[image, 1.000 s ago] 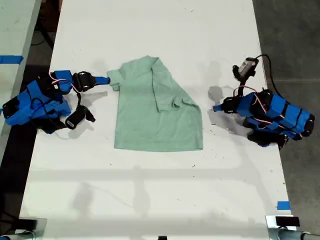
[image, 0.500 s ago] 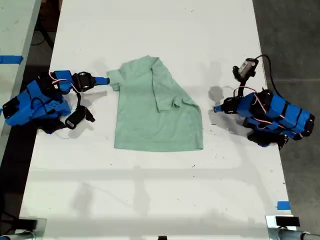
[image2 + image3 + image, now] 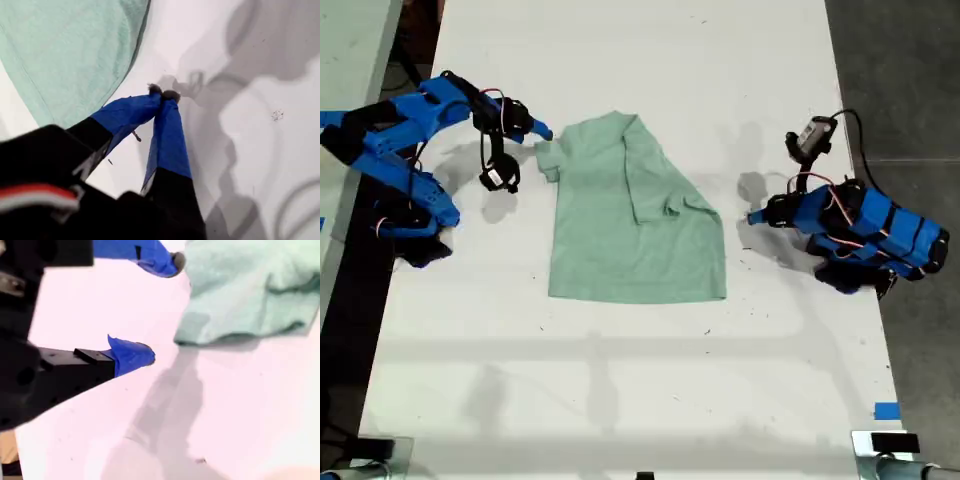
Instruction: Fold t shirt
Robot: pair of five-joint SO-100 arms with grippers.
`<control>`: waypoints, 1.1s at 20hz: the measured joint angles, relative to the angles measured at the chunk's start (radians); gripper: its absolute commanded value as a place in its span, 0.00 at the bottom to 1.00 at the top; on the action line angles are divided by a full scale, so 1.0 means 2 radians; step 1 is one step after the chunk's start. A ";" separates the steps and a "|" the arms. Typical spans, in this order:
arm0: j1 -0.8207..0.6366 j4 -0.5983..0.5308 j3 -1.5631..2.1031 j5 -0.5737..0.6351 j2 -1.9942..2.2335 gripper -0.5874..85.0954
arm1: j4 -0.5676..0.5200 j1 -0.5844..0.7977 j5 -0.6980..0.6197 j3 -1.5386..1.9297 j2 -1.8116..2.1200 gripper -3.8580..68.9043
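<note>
The t shirt (image 3: 632,215) lies flat near the middle of the white tabletop (image 3: 640,380), partly folded: one side is turned over onto the body, so a sleeve (image 3: 670,205) rests on top of the cloth, and the collar end points toward twelve o'clock in the exterior view. The other sleeve (image 3: 549,158) sticks out toward nine o'clock.

My second gripper (image 3: 542,133) hangs above the tabletop just beside that outer sleeve, at about ten o'clock from the shirt's middle. Its fingers (image 3: 131,354) stand apart with nothing between them, and one blue tip is just at the sleeve's edge in the second wrist view.

My first gripper (image 3: 752,217) sits low at three o'clock from the shirt, clear of the cloth. Its fingers (image 3: 167,135) are pressed together at the tips and hold nothing, with the shirt's hem (image 3: 75,55) nearby in the first wrist view. A strip of blue tape (image 3: 886,410) marks the tabletop at about five o'clock.
</note>
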 measured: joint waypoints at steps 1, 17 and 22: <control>-0.001 0.005 -0.008 0.005 -0.027 0.30 | 0.000 0.000 0.000 0.000 0.000 0.06; 0.137 0.173 -0.296 -0.064 -0.110 0.00 | 0.000 0.000 0.000 0.000 0.000 0.06; 0.331 0.179 -0.521 -0.057 -0.271 0.37 | 0.000 0.000 0.000 0.000 0.000 0.06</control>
